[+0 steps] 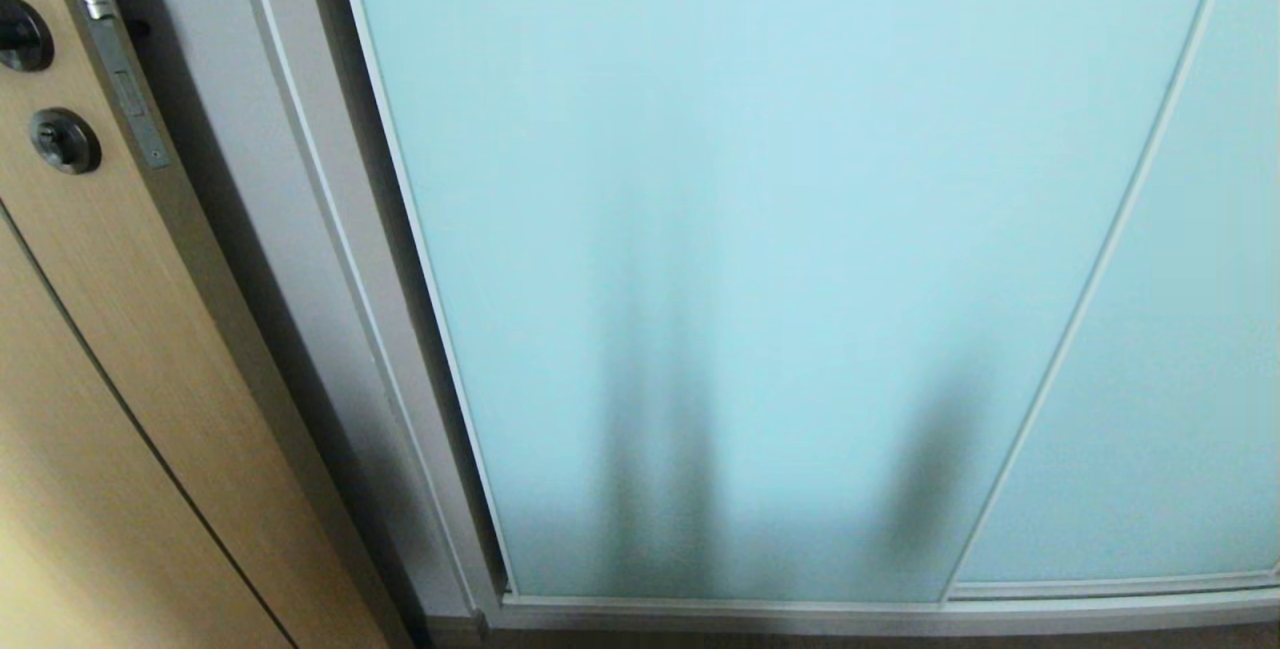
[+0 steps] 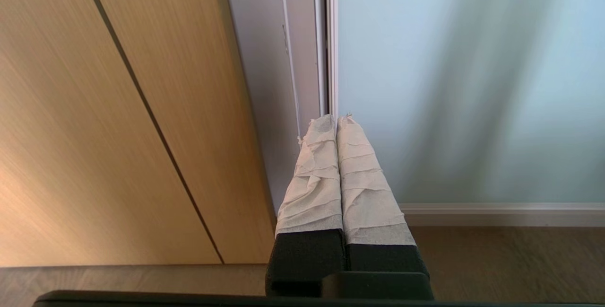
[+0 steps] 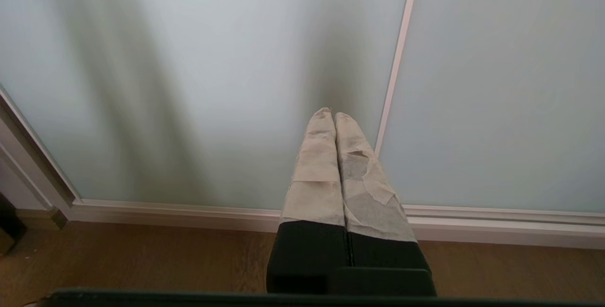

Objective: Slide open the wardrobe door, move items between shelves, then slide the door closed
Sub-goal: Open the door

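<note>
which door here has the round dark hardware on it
The tan wood-grain door at far left; the frosted aqua sliding wardrobe door is plain glass without knobs.

Place: a home, most likely a bedroom or dressing corner
Wardrobe front: sliding wardrobe door (image 1: 760,259) of frosted pale aqua glass in a thin silver-white frame, closed, a second like panel (image 1: 1170,379) beside it
Room door: tan wood-grain door (image 1: 90,409) with dark round hardware (image 1: 64,140), just left of the wardrobe
Floor: brown wood-look boards (image 3: 142,259) under the bottom track
</note>
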